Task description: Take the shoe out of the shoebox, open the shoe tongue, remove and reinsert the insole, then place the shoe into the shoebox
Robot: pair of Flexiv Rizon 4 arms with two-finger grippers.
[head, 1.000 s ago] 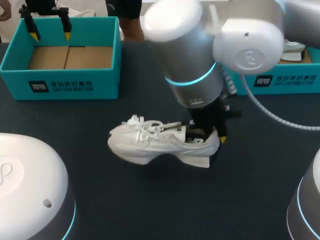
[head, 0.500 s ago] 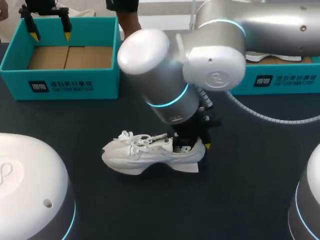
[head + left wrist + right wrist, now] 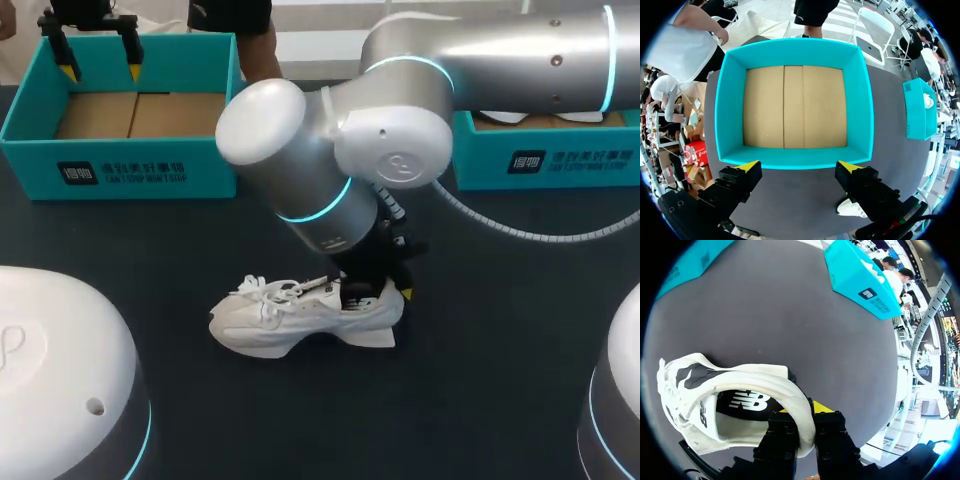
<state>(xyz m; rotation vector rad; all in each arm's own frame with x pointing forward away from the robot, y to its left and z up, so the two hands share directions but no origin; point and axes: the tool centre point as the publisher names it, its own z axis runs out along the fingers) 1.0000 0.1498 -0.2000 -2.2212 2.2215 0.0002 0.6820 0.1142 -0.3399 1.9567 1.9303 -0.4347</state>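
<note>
Now the shoe (image 3: 300,315) sits lower and more to the left than a moment ago. It looks to rest on the table (image 3: 500,380), well apart from the shoebox (image 3: 120,165). So I think taking it out is done, and the tongue comes next. The head view shows the right gripper (image 3: 807,415) at the heel, and its wrist view shows both fingers pinching the heel rim. The left gripper (image 3: 797,167) hangs over the empty shoebox, fingers wide apart

Dark table (image 3: 500,330): open teal shoebox (image 3: 210,150) far left, second teal box (image 3: 560,160) far right, white shoe (image 3: 290,315) centre.
</note>
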